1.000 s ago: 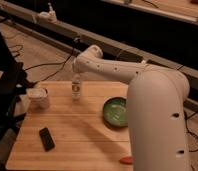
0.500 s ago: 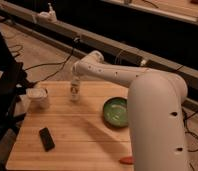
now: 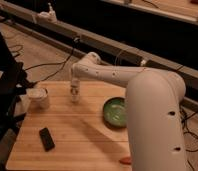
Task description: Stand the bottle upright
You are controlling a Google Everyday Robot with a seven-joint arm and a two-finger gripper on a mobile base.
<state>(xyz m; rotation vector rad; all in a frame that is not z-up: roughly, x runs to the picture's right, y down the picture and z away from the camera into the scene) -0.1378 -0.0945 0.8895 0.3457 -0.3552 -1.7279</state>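
Over the tabletop's far middle: bottle upright beneath the fingers, release stage.

On the tabletop (image 3: 92, 145) the arm (image 3: 112, 75) reaches down so the fingers (image 3: 74, 91) sit right at the top of the bottle (image 3: 75, 95), which looks already standing; whether they grip it or have let go I cannot tell. Right of the fingers lies the bowl (image 3: 115, 111), left the cup (image 3: 38, 97), nearer the camera the slab (image 3: 46, 138). Next, judging by this: open fully and lift straight up without tipping it.
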